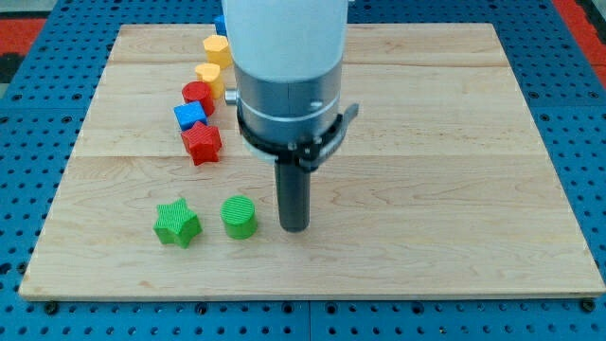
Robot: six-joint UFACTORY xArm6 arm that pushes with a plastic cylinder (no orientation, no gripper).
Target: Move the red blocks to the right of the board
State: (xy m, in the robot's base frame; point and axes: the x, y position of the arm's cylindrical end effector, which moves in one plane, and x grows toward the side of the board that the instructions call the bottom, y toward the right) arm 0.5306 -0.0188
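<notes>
The red star-shaped block (201, 144) lies in the left half of the wooden board (454, 142), roughly midway between the board's top and bottom edges, its points sharply cut and its top face finely ribbed. Just above it, near the left part of the top edge, the red cylinder (197, 94) stands upright; the blue cube (189, 116) sits between the two reds, touching or nearly touching both. Above the cylinder come a yellow block (209, 74), then a yellow hexagonal block (217, 49), and a blue block (220, 23) half hidden behind the arm.

My tip (294, 227) rests on the board near its bottom edge, just right of the green cylinder (239, 217), well apart from both reds; it is a bare rod with no fingers to open or close. The green star-shaped block (176, 224) lies left of the cylinder.

The board is pale, planked wood. It lies on a blue perforated table (578, 104).
</notes>
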